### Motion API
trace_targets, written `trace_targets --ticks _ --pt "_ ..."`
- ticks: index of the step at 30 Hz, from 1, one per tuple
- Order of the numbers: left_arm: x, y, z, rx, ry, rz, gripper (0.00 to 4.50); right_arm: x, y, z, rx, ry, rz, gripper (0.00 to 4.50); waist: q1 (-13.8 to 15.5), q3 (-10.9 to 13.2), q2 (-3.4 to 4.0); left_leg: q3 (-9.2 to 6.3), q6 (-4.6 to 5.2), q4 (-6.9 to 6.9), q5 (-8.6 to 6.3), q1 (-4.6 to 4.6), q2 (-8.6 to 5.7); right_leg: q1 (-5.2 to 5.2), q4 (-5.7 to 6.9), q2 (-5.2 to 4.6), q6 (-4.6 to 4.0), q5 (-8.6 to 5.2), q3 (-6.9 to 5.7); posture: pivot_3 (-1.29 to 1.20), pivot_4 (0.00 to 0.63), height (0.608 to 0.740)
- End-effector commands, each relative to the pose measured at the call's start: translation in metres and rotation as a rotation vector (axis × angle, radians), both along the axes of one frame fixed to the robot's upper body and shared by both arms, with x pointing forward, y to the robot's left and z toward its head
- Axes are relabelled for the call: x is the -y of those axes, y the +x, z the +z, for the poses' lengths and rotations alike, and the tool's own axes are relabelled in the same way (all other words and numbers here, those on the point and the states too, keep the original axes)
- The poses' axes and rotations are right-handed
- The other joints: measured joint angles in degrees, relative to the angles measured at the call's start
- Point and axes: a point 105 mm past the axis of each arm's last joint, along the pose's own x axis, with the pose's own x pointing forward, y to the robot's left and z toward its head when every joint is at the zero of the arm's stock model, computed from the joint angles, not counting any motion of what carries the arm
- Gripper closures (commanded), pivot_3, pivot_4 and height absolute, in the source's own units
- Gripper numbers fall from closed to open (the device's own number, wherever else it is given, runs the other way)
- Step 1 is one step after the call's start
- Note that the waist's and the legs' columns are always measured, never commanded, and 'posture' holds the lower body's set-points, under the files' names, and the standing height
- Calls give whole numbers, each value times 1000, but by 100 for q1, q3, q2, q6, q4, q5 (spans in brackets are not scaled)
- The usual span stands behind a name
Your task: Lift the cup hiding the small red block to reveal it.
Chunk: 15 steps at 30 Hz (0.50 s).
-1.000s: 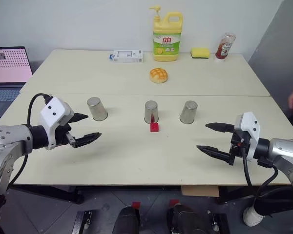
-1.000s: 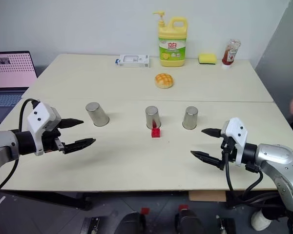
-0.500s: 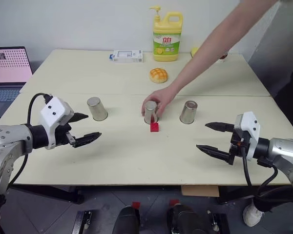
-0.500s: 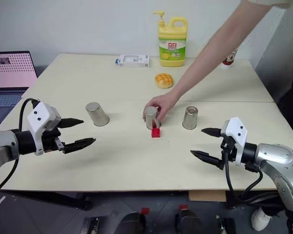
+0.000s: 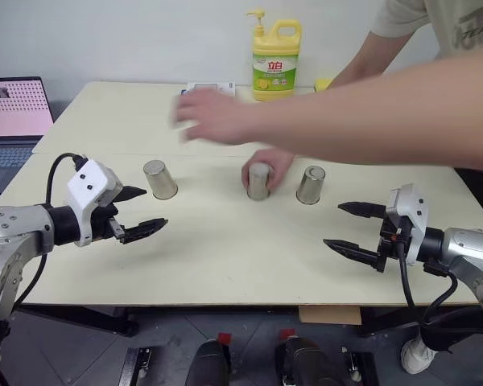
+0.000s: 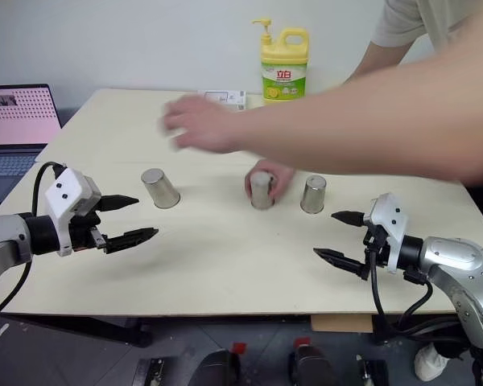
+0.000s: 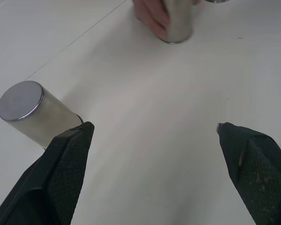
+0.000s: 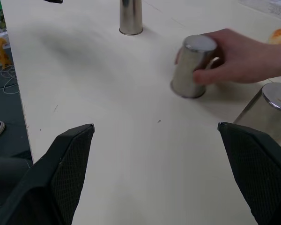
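I hold my left gripper [image 5: 137,214] and my right gripper [image 5: 352,227] spread wide and empty above the near half of the table [image 5: 225,265], well apart from the three upturned cups, because a person's hand [image 5: 267,166] is wrapped around the middle cup [image 5: 259,182] and I judge the shuffle is theirs to finish. The left cup [image 5: 159,178] and the right cup [image 5: 310,184] stand untouched, and the person's other hand [image 5: 213,117] sweeps over the table behind them. The small red block is under cover; my guess is the middle cup.
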Motion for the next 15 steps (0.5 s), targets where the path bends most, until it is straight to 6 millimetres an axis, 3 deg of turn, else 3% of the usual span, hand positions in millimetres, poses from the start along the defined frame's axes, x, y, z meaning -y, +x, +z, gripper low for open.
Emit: trace_targets --ticks 1,15 --pt "2 0 9 32 16 -13 33 -4 -3 9 42 -5 18 0 0 0 0 0 0 0 0 0 0 0 0 0 0 0 0 0 150 740" --pt "-6 11 10 54 -61 61 33 -15 -4 13 46 22 50 0 0 0 0 0 0 1 0 0 0 0 1 0 0 0 0 0 150 740"
